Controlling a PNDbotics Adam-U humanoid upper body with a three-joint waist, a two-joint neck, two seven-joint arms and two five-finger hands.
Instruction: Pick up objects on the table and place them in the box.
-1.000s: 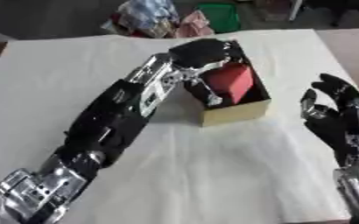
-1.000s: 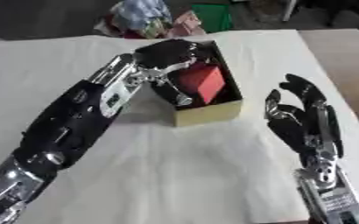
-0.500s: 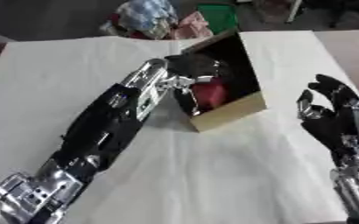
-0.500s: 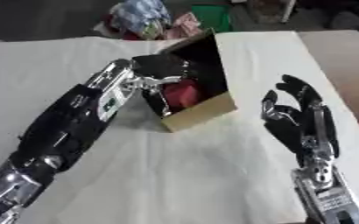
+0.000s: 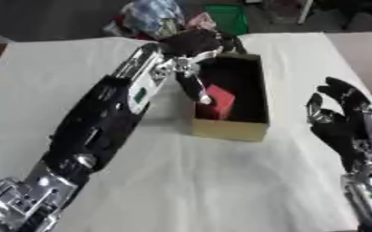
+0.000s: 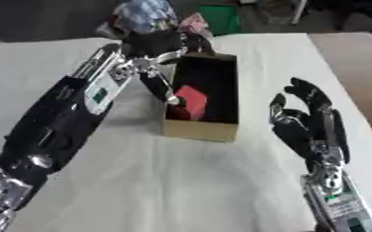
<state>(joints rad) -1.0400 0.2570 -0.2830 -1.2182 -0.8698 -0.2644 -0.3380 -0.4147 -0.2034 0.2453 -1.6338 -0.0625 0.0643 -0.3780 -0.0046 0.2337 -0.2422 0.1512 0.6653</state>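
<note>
The white-covered surface [image 5: 181, 181] is carrying the cardboard box [image 5: 230, 129] toward its far edge. The left hand [image 5: 193, 43] is curling over the box's far rim; the right hand [image 6: 304, 120] is idling nearby, fingers apart. The red block [image 5: 217, 102] is lying inside, looking light and stiff, easiest pinched across flat faces.

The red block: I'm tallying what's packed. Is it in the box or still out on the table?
In. The red block lies inside the box, against its left wall.
</note>
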